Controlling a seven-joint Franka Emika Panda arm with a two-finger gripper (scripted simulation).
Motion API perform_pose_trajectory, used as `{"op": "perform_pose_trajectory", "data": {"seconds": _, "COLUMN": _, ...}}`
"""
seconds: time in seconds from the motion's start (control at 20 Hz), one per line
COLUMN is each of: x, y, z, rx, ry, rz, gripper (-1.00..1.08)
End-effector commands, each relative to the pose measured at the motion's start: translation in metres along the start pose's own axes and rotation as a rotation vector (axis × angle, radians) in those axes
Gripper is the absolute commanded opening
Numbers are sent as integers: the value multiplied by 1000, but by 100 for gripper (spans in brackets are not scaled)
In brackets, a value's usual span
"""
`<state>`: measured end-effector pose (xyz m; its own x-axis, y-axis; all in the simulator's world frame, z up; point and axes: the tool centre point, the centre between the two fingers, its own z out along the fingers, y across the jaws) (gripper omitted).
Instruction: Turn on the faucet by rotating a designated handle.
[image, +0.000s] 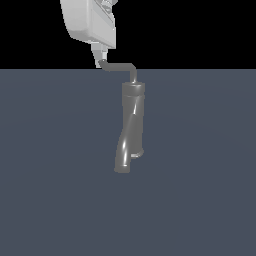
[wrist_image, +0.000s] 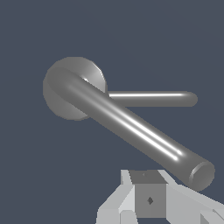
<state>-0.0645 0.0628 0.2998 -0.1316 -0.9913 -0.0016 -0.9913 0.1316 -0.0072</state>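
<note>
A glossy grey metal faucet (image: 132, 117), upright cylinder w/ thick curved spout tube, stands mid-scene on a flat dark blue-grey tabletop (image: 50, 175). Its thin grey L-shaped rod handle (image: 120, 67) runs from the cylinder top toward the exterior view's left. The white robot end effector (image: 99, 60) hangs at the handle's upturned tip; can't tell whether it's wide, narrow or gripping.

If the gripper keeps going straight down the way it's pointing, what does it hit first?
Likely the handle: in the exterior view the gripper sits right at the rod's upturned tip. The wrist view looks down on the faucet from above, but depth is unclear, so it may slip just past the tip.
</note>
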Motion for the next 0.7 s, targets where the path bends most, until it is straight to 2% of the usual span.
{"op": "perform_pose_trajectory", "data": {"seconds": 0.0, "x": 9, "y": 8, "z": 0, "rx": -5, "ry": 2, "rz": 6, "gripper": -100}}
{"op": "perform_pose_trajectory", "data": {"seconds": 0.45, "x": 27, "y": 31, "z": 0, "rx": -7, "ry": 2, "rz": 6, "gripper": -100}}
{"op": "perform_pose_trajectory", "data": {"seconds": 0.55, "x": 22, "y": 27, "z": 0, "rx": -4, "ry": 2, "rz": 0, "gripper": -100}}
{"op": "perform_pose_trajectory", "data": {"seconds": 0.65, "x": 34, "y": 29, "z": 0, "rx": -4, "ry": 2, "rz": 1, "gripper": -100}}
